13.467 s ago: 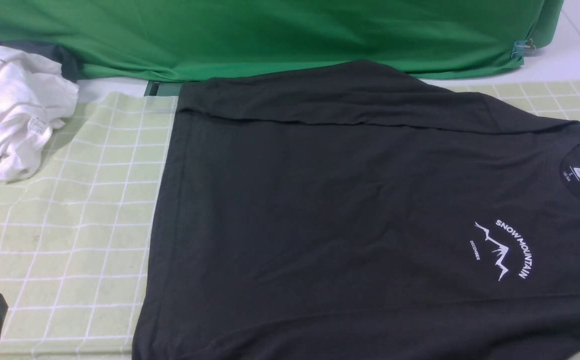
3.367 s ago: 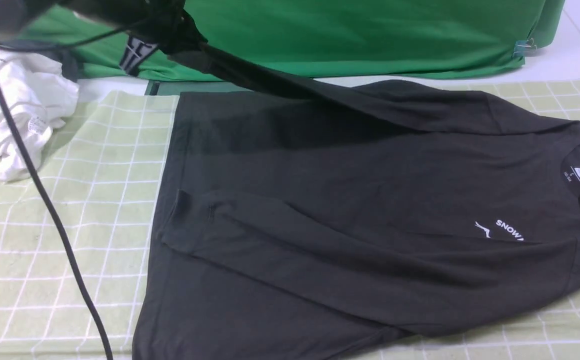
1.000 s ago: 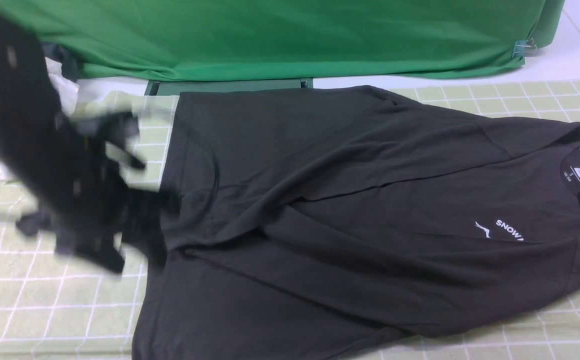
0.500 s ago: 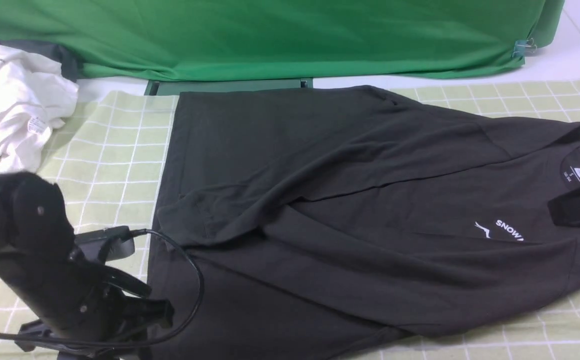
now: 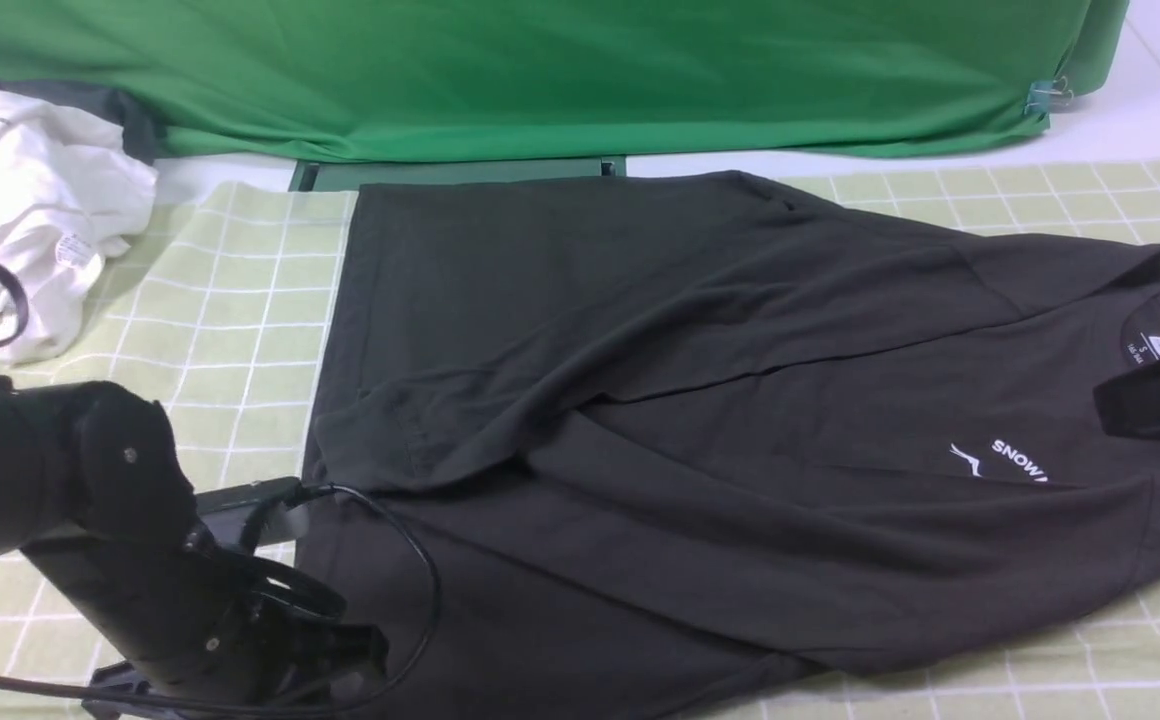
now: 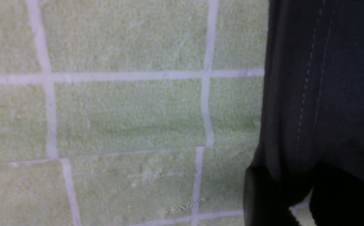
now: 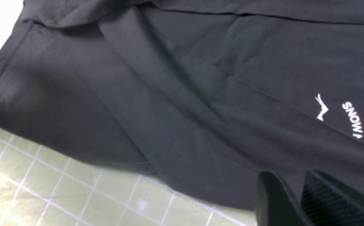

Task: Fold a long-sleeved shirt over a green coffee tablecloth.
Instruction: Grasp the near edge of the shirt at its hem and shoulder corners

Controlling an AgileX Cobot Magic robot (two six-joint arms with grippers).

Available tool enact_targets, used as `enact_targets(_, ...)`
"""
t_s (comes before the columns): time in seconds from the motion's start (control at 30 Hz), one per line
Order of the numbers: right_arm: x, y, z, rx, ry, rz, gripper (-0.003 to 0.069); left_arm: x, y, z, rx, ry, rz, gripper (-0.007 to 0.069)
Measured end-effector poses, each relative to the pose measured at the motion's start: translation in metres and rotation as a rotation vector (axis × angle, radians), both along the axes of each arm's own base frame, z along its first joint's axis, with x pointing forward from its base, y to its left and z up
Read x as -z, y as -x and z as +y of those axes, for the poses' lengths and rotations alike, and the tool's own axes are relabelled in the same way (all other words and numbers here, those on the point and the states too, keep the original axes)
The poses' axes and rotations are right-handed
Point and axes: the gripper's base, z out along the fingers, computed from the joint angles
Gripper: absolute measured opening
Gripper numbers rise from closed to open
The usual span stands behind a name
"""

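Shirt (image 5: 700, 420): lies across the tablecloth (image 5: 140, 400), sleeves (image 5: 560, 400) laid over the body, collar toward the right; left gripper (image 6: 295, 201): straddles the hem (image 6: 307, 94) at the near left corner, jaws half closed, cannot tell if pinching; right gripper (image 7: 295, 191): hovers near the print (image 7: 342, 116), jaws a narrow gap apart, holding nothing; probably the grasp before a fold; better to take the hem deep between the pads, without catching the tablecloth, then lift evenly.
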Motion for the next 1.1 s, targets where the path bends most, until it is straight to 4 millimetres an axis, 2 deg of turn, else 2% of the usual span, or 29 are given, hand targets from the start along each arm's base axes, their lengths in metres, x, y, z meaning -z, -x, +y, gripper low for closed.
enact_targets(0.07, 0.000, 0.001, 0.002, -0.010, 0.001, 0.000, 0.0138, 0.000, 0.000, 0.000, 0.022, 0.000, -0.004, 0.0165)
enact_targets(0.13, 0.000, 0.002, 0.005, -0.028, 0.004, 0.000, 0.0138, 0.000, 0.000, -0.001, 0.052, 0.012, -0.011, 0.0088)
enact_targets(0.23, 0.002, 0.003, 0.010, -0.053, 0.010, -0.001, 0.0132, -0.003, 0.000, -0.003, 0.063, 0.021, -0.021, 0.0034)
enact_targets(0.3, 0.010, 0.003, 0.014, -0.074, 0.018, 0.024, 0.0111, -0.006, 0.002, -0.003, 0.073, 0.024, -0.031, 0.0021)
enact_targets(0.47, 0.056, -0.002, 0.031, -0.166, 0.104, 0.219, 0.0015, -0.016, 0.004, -0.001, 0.122, -0.002, -0.070, 0.0017)
enact_targets(0.57, 0.080, -0.005, 0.043, -0.207, 0.187, 0.288, 0.0005, -0.020, 0.006, 0.002, 0.133, -0.029, -0.086, 0.0016)
enact_targets(0.77, 0.117, -0.014, 0.073, -0.332, 0.404, 0.277, 0.0001, -0.021, 0.005, 0.008, 0.138, -0.091, -0.102, 0.0016)
enact_targets(0.9, 0.144, -0.011, 0.094, -0.438, 0.563, 0.278, 0.0040, -0.022, 0.005, 0.009, 0.134, -0.100, -0.105, 0.0016)
enact_targets(1.0, 0.156, -0.010, 0.104, -0.485, 0.611, 0.276, 0.0115, -0.022, 0.005, 0.009, 0.133, -0.100, -0.105, 0.0016)
enact_targets(1.07, 0.163, -0.010, 0.111, -0.515, 0.631, 0.244, 0.0200, -0.022, 0.005, 0.009, 0.132, -0.101, -0.105, 0.0016)
enact_targets(1.1, 0.164, -0.010, 0.111, -0.519, 0.636, 0.244, 0.0200, -0.022, 0.005, 0.009, 0.132, -0.101, -0.105, 0.0016)
